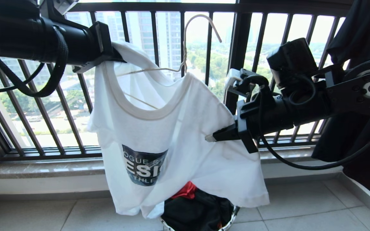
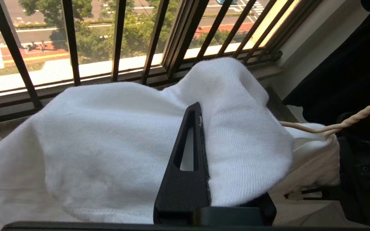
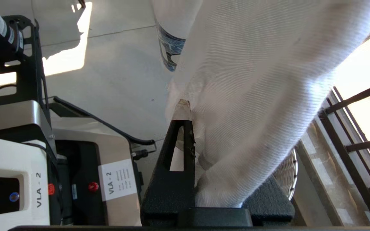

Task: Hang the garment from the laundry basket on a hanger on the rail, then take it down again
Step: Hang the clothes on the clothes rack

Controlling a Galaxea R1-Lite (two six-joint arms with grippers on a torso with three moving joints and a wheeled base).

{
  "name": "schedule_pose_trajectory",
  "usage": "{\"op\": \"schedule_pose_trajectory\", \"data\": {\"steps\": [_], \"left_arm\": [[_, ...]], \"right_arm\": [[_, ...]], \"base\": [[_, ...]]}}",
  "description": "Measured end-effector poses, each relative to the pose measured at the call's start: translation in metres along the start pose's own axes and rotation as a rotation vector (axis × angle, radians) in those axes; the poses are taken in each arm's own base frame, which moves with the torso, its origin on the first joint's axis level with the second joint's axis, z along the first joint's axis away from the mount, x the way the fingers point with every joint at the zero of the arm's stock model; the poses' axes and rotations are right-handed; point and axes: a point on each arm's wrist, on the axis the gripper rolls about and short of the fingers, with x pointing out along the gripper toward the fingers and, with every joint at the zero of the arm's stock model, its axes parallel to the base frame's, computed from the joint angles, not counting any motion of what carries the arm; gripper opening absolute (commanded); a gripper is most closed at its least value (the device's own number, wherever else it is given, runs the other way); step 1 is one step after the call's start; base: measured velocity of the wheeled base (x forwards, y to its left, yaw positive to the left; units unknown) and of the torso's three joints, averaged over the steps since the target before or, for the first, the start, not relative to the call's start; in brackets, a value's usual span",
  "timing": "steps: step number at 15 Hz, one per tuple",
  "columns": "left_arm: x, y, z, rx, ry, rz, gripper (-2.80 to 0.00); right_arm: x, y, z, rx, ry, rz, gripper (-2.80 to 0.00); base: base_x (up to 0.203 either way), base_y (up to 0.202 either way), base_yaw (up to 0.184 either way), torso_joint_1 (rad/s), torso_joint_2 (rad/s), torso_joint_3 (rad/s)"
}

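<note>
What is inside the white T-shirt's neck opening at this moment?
The cream wire hanger runs through the T-shirt: its hook and twisted neck rise above the collar, and one shoulder wire shows inside the opening. Its other shoulder and both ends are covered by fabric.

The white T-shirt (image 1: pixel 172 134), ribbed at its crew neck and printed with a dark blue square of white lettering, is held spread in the air directly above the laundry basket (image 1: pixel 231 218). The cream wire hanger (image 1: pixel 185 48) is threaded inside the shirt's neck, its twisted stem and long hook rising above the collar. The basket is set on the floor tiles, filled with dark and red clothing.
</note>
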Motion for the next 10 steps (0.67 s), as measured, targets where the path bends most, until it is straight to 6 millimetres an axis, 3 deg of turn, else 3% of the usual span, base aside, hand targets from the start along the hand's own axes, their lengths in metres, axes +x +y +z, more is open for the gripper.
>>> {"op": "schedule_pose_trajectory", "data": {"steps": [5, 10], "left_arm": [[0.007, -0.024, 0.003, 0.143, -0.009, -0.029, -2.80], [-0.007, -0.042, 0.006, 0.264, -0.035, -0.090, -2.80]], "right_arm": [[-0.012, 0.012, 0.001, 0.038, -0.073, -0.004, -2.80], [-0.025, 0.046, 0.001, 0.075, -0.089, 0.046, -2.80]], "base": [[0.000, 0.000, 0.000, 0.000, 0.00, 0.000], [0.000, 0.000, 0.000, 0.000, 0.00, 0.000]]}}
